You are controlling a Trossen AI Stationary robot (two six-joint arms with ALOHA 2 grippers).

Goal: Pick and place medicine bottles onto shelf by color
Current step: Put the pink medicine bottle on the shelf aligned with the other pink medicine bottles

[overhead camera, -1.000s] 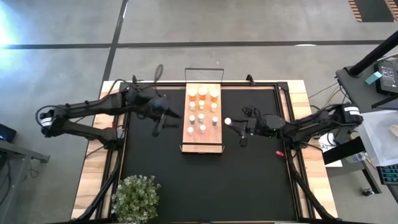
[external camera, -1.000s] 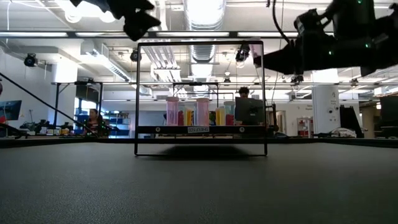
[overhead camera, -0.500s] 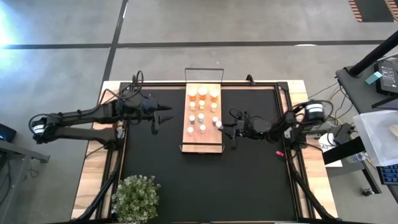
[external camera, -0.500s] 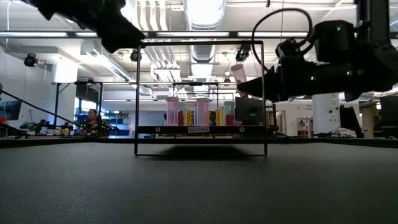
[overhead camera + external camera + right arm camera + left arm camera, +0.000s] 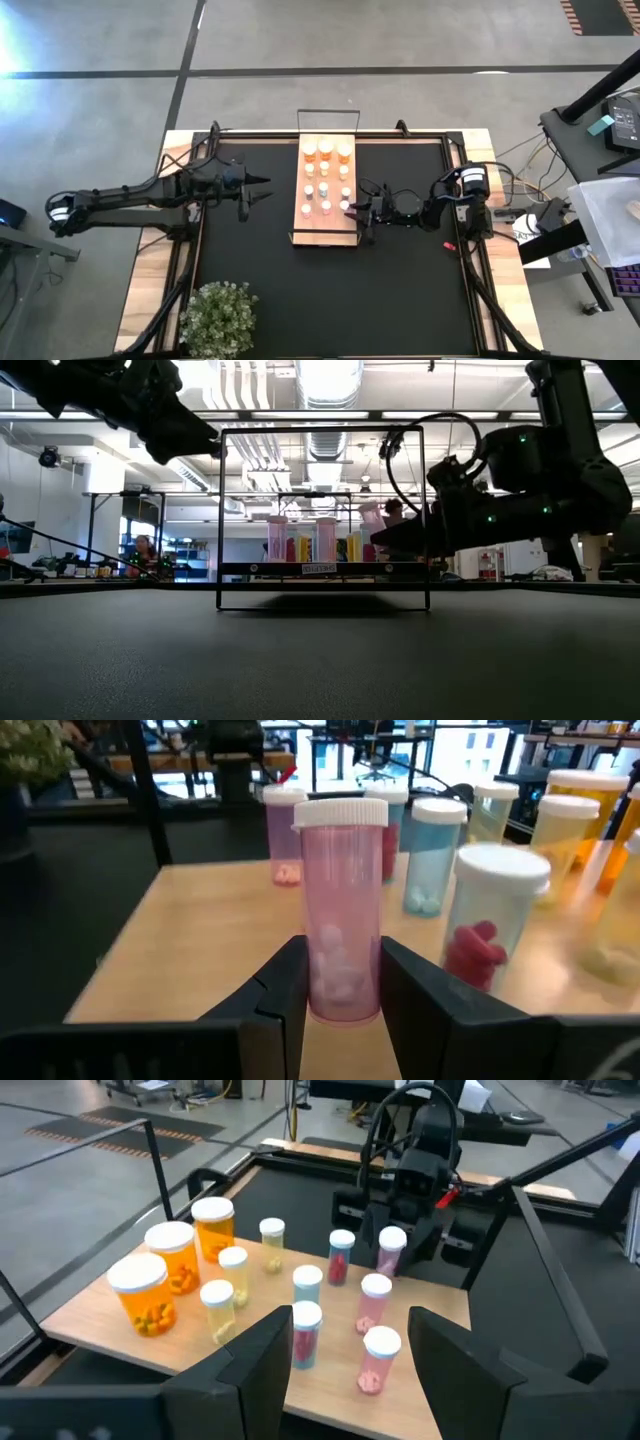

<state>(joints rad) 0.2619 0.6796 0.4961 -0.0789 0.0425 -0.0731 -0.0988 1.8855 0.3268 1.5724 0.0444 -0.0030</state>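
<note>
right claw is clamped on a slim pink bottle w/ a white cap, holding it upright over the right edge of the wood shelf, at the end nearer the plant. from above you can just see its cap at the claw tip. can't tell if the bottle's base is touching the board or just above it. the rest of the bottles are already standing on the shelf: three fat orange ones in a row at the far end, pale yellowish ones next to them, and the pink/red ones towards the near end, close to the one being held. left claw hangs above the black mat left of the shelf, fingers apart w/ nothing between them, pointing at the bottles. in the low view the shelf's black wire frame boxes in the row of bottles. small red bit on the mat by the right arm.
</note>
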